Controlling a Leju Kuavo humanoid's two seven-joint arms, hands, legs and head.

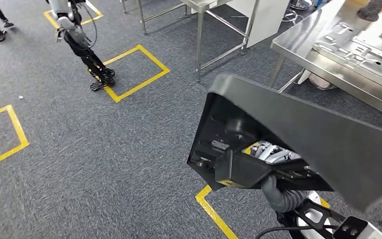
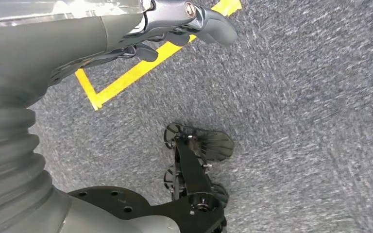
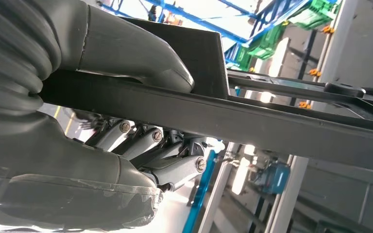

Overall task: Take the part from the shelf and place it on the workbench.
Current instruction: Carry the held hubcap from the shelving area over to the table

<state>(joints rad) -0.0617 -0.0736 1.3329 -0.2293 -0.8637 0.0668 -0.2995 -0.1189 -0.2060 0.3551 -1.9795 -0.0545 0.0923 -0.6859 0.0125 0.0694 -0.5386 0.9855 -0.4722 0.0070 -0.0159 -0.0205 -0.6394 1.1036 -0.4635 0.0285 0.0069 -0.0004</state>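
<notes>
Part (image 1: 298, 124) up in the air, carried over the grey carpet (image 1: 104, 149), well short of the steel workbench (image 1: 298, 47) that stands beyond it. It's a big black moulded panel, matte and smooth on its outer face, with a rounded corner at the end away from the workbench. Its long axis runs from that rounded corner down toward the robot's right side, roughly alongside the workbench's near edge, and it's tilted so the ribbed, recessed underside faces the carpet. Brackets and small metal fittings show inside that hollow.

Right hand (image 1: 273, 154) is under the part, silver fingers tucked into the hollow; from the right wrist camera the thick grey thumb (image 3: 141, 58) presses one face of a flat black edge while the lighter fingers (image 3: 175, 165) curl against the other face, so it's clamping the part.

Left hand (image 2: 175, 29) hangs over the carpet near a yellow tape line (image 2: 141, 68), fingers loosely curled in, nothing in them.

Flat metal sheets (image 1: 358, 47) lie on the workbench top.
</notes>
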